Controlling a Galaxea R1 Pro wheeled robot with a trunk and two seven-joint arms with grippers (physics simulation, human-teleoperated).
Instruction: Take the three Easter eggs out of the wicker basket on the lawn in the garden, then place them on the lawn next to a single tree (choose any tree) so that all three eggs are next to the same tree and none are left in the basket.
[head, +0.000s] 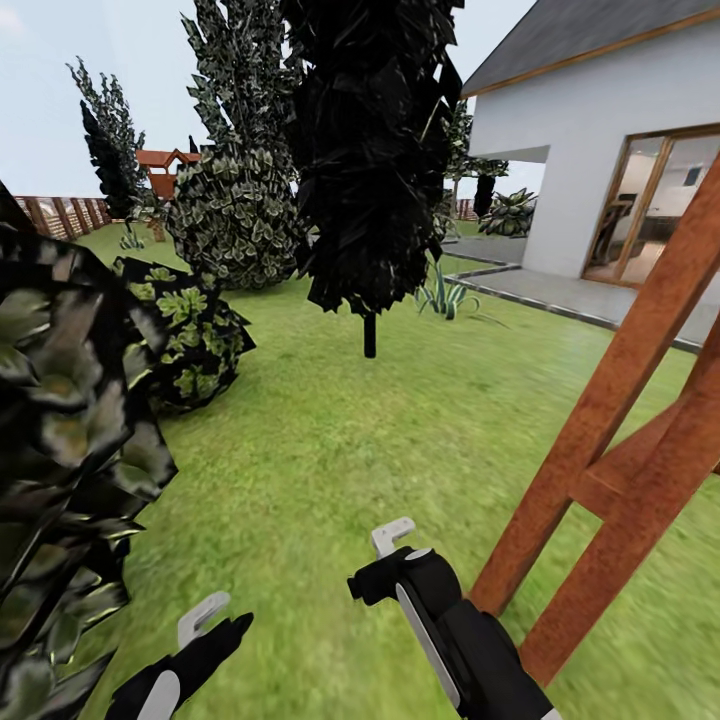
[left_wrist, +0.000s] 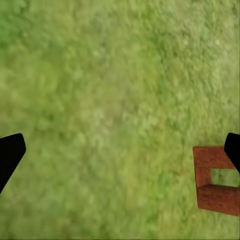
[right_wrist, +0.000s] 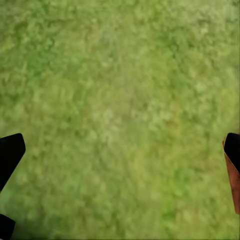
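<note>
Lawn (head: 330, 450): mottled green grass runs open from my arms up the middle of the head view to a slim dark tree (head: 370, 150); this is the widest free lane.
Left edge: a dark leafy bush (head: 60, 440) crowds the near left, with a smaller round bush (head: 195, 335) behind it and a tall leafy bush (head: 235, 215) further back.
Right edge: a slanted brown wooden frame (head: 620, 420) stands just beside my right arm, its feet on the grass.
Far side: a white house (head: 600, 140) with a paved path (head: 560, 290), and a slat fence (head: 65, 215) at the far left.
Left gripper (left_wrist: 120, 155): fingers wide apart over bare grass, nothing between them; a foot of the wooden frame sits near one fingertip.
Right gripper (right_wrist: 120, 155): also spread, holding nothing, grass below.
Eggs and basket: I cannot tell where they are from here.
</note>
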